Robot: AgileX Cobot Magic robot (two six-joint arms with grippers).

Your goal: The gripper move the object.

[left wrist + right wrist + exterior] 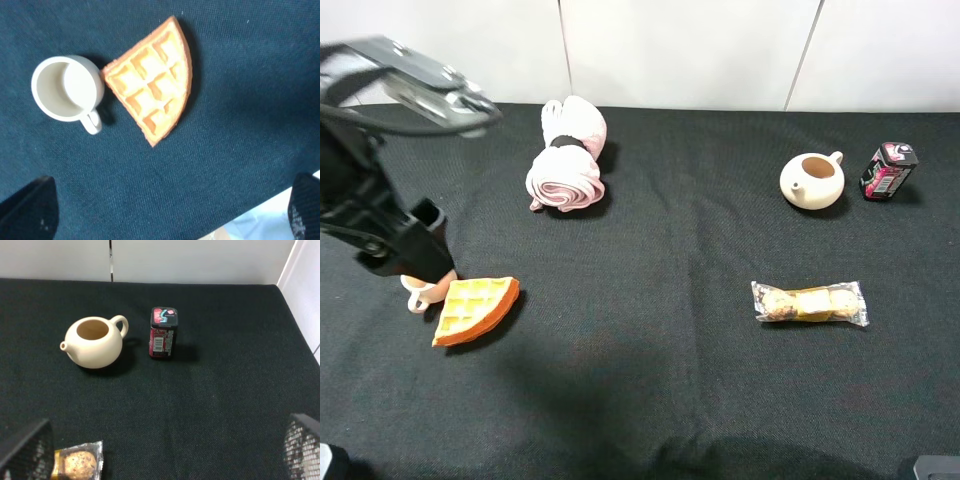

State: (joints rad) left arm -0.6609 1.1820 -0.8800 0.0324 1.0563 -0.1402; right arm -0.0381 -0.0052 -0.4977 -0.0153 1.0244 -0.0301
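Note:
The orange-yellow waffle wedge (475,308) lies flat on the black cloth at the left, with its grid top up. In the left wrist view the waffle wedge (150,80) touches a small white cup (67,89) at one corner. My left gripper (415,255) hovers above the cup, just left of the waffle. In the left wrist view the left gripper (167,215) is open and empty, its dark fingertips (30,210) wide apart and short of the waffle. My right gripper (165,455) is open and empty, and it does not show in the exterior view.
The white cup (420,293) is partly hidden under my left gripper. A rolled pink-white cloth (568,155) lies at the back. A cream teapot (812,180), a red-black can (888,170) and a clear-wrapped snack pack (810,302) are on the right.

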